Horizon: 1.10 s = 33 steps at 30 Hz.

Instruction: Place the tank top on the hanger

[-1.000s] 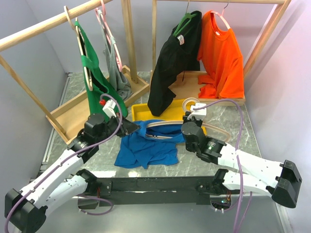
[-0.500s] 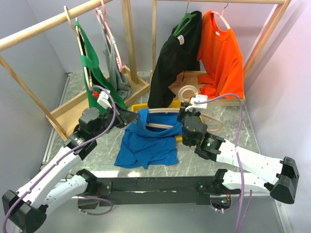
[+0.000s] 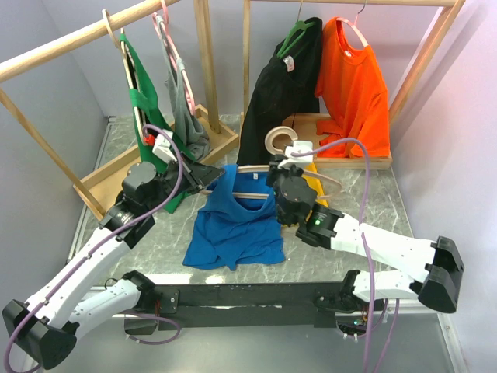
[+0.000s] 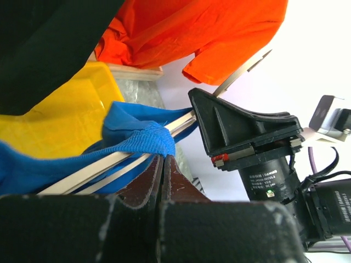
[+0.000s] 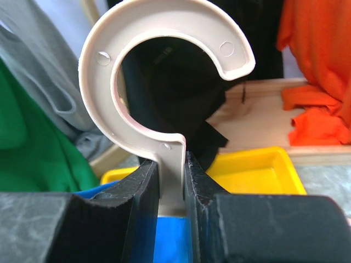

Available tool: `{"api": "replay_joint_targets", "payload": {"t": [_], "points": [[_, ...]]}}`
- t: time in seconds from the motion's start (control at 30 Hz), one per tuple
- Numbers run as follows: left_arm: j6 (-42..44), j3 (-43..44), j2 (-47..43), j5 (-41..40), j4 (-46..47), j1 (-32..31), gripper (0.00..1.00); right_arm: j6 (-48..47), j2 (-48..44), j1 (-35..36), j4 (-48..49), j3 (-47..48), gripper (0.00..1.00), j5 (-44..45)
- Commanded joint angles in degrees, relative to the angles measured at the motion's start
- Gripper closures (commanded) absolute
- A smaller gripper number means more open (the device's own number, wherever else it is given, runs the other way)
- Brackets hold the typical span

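The right gripper (image 5: pixel 171 176) has its fingers clenched on the neck of the thin pale-wood hanger (image 5: pixel 98 60), just below the curved hook, and holds it above the marbled grey worktop (image 3: pixel 307 268). The left gripper (image 4: pixel 163 164) has its fingers pinched shut on a ribbed strap edge of the bright royal-blue sleeveless tank top (image 3: pixel 233 229), right where that strap crosses the hanger's arm. The tank top's upper part is raised and gathered along the hanger between the two grippers, while its hem lies crumpled on the worktop. The step in hand appears to be seating the strap over the end of the hanger's arm. To do it well, hold the hanger level and steady with the right gripper and draw the strap outward and down along the arm with the left, without twisting the fabric. Release only once the strap rests past the shoulder curve (whether the far strap is seated cannot be told from these views). Avoid snagging the black shirt (image 3: pixel 268 109) hanging close behind.
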Motion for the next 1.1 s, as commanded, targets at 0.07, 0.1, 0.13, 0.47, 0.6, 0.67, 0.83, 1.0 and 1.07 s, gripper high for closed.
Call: {"api": "replay_joint_targets", "payload": {"t": [0.07, 0.1, 0.13, 0.47, 0.6, 0.67, 0.83, 1.0, 1.07], "points": [[2.36, 5.87, 1.48, 0.67, 1.70, 0.04, 0.95, -1.81, 0.48, 0.61, 6.01, 6.71, 1.00, -1.14], [2.89, 6.40, 1.66, 1.37, 1.70, 0.04, 0.85, -2.50, -0.13, 0.61, 6.45, 6.71, 1.00, -2.01], [3.59, 7.44, 2.18, 1.81, 1.61, 0.04, 0.79, -2.86, -0.31, 0.53, 6.80, 6.97, 1.00, -2.37], [23.18, 25.64, 4.04, 9.99, -3.22, 0.04, 0.16, -3.82, -3.65, -5.44, -0.57, 17.40, 1.00, -14.74], [27.06, 29.50, 1.67, 7.45, -4.53, 0.04, 0.13, -6.19, -3.39, -5.80, -8.38, 28.13, 1.00, -22.13], [29.34, 30.92, 0.87, 6.92, -5.68, 0.04, 0.12, -6.47, -2.60, -5.80, -14.53, 33.39, 1.00, -27.74], [33.65, 34.87, -3.25, 8.67, -8.93, 0.04, 0.11, -5.24, -3.47, -5.72, -21.06, 34.14, 1.00, -40.67], [37.95, 41.01, -4.67, 7.80, -18.84, 0.04, 0.14, 0.39, -7.43, -5.80, -18.06, 24.12, 1.00, -45.08], [41.73, 42.52, -4.14, 8.32, -26.29, 0.04, 0.14, 0.74, -8.39, -5.80, -15.70, 20.71, 1.00, -47.02]]}}
